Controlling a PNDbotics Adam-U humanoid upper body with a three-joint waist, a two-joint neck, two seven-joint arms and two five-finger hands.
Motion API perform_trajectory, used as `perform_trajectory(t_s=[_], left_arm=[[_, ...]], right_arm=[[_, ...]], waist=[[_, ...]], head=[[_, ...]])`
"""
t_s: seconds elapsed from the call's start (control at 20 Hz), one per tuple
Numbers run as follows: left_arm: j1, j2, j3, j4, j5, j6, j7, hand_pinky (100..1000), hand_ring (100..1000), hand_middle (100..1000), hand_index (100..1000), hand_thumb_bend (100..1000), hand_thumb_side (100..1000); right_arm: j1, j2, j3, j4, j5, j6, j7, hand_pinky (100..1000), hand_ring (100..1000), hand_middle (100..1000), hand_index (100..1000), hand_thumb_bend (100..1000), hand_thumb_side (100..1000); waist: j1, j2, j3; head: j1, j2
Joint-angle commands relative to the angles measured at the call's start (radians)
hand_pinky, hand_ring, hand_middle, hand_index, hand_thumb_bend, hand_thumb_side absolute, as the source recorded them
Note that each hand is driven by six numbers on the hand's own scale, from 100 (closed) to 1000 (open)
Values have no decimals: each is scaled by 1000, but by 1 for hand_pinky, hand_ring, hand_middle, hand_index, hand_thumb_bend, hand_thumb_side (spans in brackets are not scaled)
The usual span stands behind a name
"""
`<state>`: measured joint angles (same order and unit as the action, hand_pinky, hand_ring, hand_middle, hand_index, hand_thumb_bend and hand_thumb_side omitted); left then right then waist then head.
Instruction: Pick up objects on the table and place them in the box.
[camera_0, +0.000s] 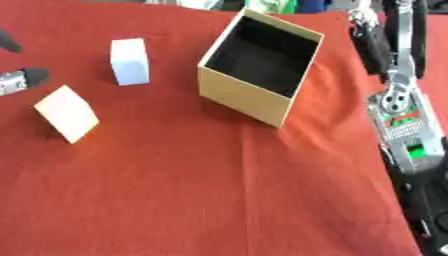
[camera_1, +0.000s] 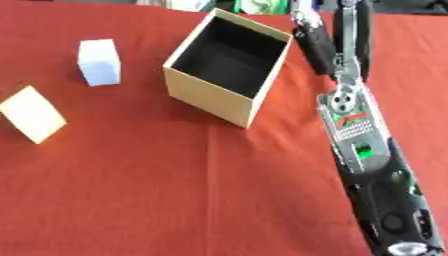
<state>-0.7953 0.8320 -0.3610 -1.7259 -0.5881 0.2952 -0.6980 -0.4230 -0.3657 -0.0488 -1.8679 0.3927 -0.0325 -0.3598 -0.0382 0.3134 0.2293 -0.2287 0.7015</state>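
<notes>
Black fingertips of my left hand poke in at the left edge, near the tan block; I cannot tell whether they are spread or curled. My right hand's fingers and its arm show beside the box. Nothing is placed yet, I judge: the box looks empty, and both the tan block and the white block sit on the red cloth, left of the box.

A red cloth covered the whole table. On it stood an open tan box with a dark inside, near the far edge. A white block stood toward the far left corner, and a cream block sat tilted near the left edge.
</notes>
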Motion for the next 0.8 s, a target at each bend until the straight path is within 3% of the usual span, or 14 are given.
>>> perform_trajectory(t_s=[0.05,0.45,0.8], left_arm=[[-24,10,-4,22,-23,-13,-13,838,985,913,892,640,1000],[-49,-24,-23,109,-49,-17,-84,826,1000,935,900,705,1000],[-61,-56,-24,185,-40,-11,-52,815,1000,903,899,725,1000]], right_arm=[[-9,-26,-2,-16,-7,-1,0,801,753,730,1000,100,808],[-7,-21,-2,-18,-10,0,1,800,750,728,1000,100,809],[-5,-20,-2,-19,-14,0,0,799,750,727,1000,100,811]], waist=[[6,-21,0],[5,-22,-3],[4,-20,-5]], head=[[4,-4],[10,-3],[13,-2]])
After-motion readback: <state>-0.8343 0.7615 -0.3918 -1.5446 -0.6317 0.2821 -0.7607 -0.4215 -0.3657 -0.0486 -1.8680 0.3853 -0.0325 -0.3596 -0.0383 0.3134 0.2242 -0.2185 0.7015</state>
